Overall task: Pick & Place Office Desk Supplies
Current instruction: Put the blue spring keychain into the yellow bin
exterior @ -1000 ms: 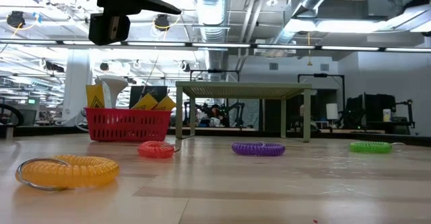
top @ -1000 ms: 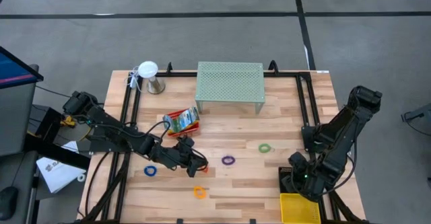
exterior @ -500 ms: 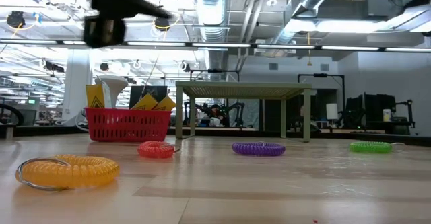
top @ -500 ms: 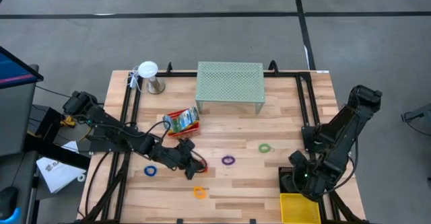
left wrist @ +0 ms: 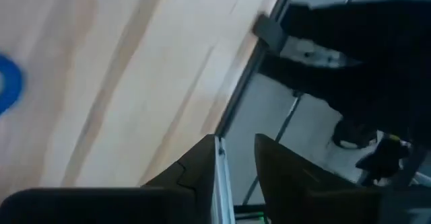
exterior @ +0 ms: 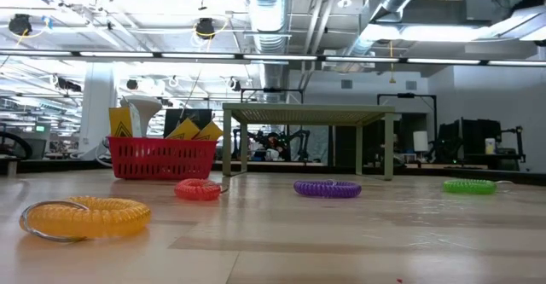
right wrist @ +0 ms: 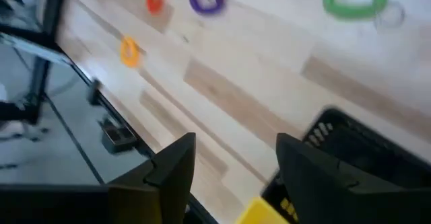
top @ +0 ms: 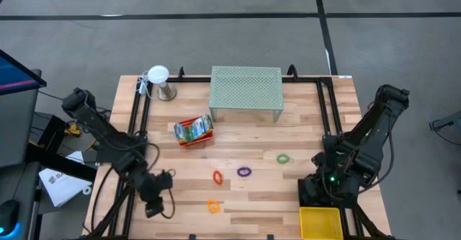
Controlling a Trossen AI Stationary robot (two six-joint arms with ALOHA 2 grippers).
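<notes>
High view: 4 coiled loops [top: 217, 176], red, purple, green, orange; right end effector [right wrist: 229, 177] agape, empty; left's [top: 154, 210] spread unclear.

Open wood lay across the middle of my surface [top: 245, 197], broken only by scattered coils; the mesh shelf [top: 245, 89] and red tray [top: 194, 132] crowded the far side.
</notes>
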